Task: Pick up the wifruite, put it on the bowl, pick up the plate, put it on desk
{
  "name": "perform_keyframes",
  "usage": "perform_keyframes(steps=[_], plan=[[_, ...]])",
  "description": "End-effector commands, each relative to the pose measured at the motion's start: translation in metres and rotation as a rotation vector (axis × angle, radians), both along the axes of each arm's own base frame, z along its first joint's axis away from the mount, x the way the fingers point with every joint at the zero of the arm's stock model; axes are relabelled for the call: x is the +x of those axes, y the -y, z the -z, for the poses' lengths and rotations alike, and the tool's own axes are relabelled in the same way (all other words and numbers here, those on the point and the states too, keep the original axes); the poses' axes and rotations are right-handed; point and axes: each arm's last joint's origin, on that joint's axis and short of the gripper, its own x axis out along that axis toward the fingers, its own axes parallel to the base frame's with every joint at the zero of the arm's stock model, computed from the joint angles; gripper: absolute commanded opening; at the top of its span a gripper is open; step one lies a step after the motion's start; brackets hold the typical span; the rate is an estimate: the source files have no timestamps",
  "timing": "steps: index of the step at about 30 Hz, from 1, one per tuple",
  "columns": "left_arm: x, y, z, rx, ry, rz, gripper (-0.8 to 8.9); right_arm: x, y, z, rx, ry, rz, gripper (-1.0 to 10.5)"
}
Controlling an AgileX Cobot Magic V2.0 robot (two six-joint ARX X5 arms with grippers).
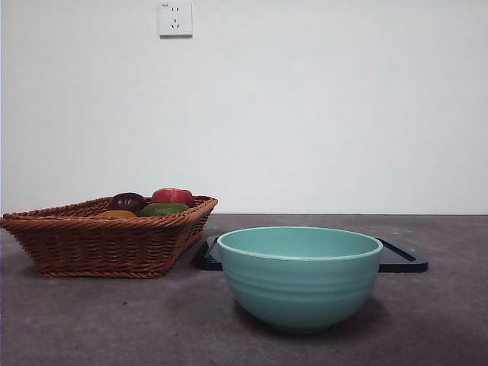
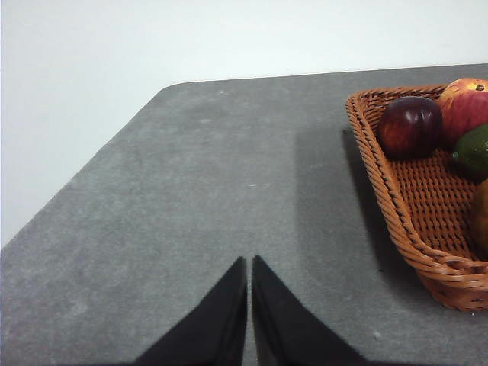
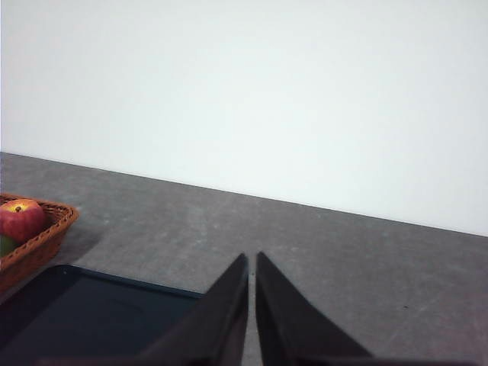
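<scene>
While both sets of fingers were clenched empty, I judged the wifruite (image 1: 116,215) nearer my left gripper (image 2: 249,263), right of its fingers.

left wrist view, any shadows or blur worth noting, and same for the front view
Left wrist view: soft dark shadow on the desk beside the basket; the shut left gripper looks blurred. Front view: even light, faint shadow under the bowl, distant fruit slightly soft.
</scene>
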Motion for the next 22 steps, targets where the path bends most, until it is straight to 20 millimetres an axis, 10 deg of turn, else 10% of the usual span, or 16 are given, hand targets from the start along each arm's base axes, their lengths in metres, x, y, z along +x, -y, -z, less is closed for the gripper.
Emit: perform_keyframes(steps=[1,22], plan=[[0.001,0.000,0.007,-0.004,-0.025,-0.007,0.09,0.004,0.000,0.022,0.003,0.023,0.005,0.1],[0.001,0.000,0.007,-0.004,-0.025,-0.006,0.09,0.017,-0.001,0.106,-0.003,-0.206,0.026,0.1]])
